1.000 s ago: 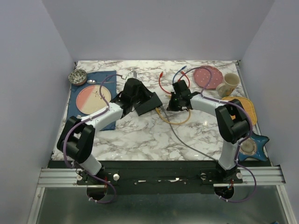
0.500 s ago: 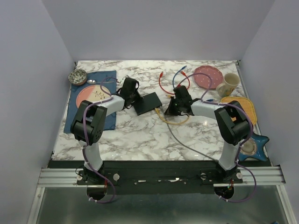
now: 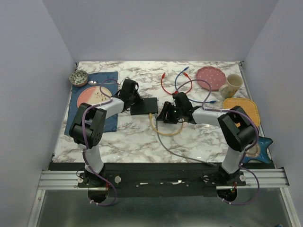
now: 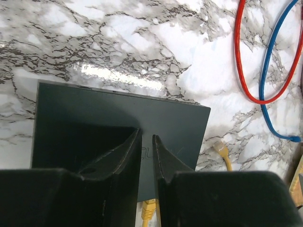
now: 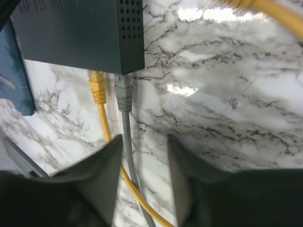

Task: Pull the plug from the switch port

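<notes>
Switch [image 3: 144, 106] lies mid-desk [image 3: 132, 137]. I see left fingers [image 4: 125, 156] narrow, tips over its top, holding nothing. Right fingers [image 5: 106, 165] apart, straddling gray cable [image 5: 127, 137]. Gray plug [image 5: 123, 94] and yellow plug [image 5: 97, 87] at its near edge; can't tell if seated.

The worktop [image 3: 132, 139] is white marble, veined in grey and black. The switch [image 4: 118, 118] is matte black, one side dotted with rows of small holes. One plug [image 5: 97, 87] is yellow, its neighbour plug [image 5: 124, 94] grey. One cable [image 4: 236, 52] is red, another cable [image 4: 271, 66] blue. The far plate [image 3: 210, 77] is pink, perhaps speckled white. The mat [image 3: 105, 75] is navy. My left hand [image 4: 147, 142] is black.
</notes>
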Controlling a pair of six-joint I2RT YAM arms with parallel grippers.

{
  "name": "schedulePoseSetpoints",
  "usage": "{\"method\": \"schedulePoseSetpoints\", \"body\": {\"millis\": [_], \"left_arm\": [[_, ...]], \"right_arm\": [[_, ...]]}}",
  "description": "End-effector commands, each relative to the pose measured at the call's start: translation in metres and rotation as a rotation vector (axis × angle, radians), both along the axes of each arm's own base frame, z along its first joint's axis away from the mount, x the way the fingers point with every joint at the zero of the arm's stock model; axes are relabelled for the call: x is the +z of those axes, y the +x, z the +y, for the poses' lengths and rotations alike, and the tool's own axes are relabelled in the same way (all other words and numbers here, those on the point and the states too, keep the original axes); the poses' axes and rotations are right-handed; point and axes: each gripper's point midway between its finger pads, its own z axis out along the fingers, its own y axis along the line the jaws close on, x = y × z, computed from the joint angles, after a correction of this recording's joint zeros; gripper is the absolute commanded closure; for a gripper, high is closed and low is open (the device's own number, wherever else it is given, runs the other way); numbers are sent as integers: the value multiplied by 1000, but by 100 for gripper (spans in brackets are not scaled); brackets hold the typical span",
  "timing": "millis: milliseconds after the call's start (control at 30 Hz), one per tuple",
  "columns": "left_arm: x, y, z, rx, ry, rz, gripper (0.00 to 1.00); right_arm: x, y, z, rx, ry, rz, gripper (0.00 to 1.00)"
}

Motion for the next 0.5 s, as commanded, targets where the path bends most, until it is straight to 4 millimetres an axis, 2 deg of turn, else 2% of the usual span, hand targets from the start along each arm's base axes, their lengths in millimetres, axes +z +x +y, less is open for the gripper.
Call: {"method": "schedulePoseSetpoints", "body": {"millis": [0, 67, 133, 267, 333, 467], "left_arm": [[21, -7, -10, -71, -64, -45, 72], [23, -12, -19, -108, -117, -52, 73], [27, -15, -26, -135, -158, -65, 73], [15, -23, -31, -164, -188, -38, 78], [6, -25, -33, -173, -190, -18, 78], [-5, -27, -30, -164, -177, 5, 78]], "right_arm": [[-8, -5, -18, -52, 37, 22, 32], [0, 2, -14, -44, 112, 0, 31], [2, 3, -12, -41, 173, 2, 34], [13, 14, -2, -34, 289, -21, 46], [6, 15, 3, -39, 311, 8, 48], [15, 21, 17, -11, 415, -7, 50]]}}
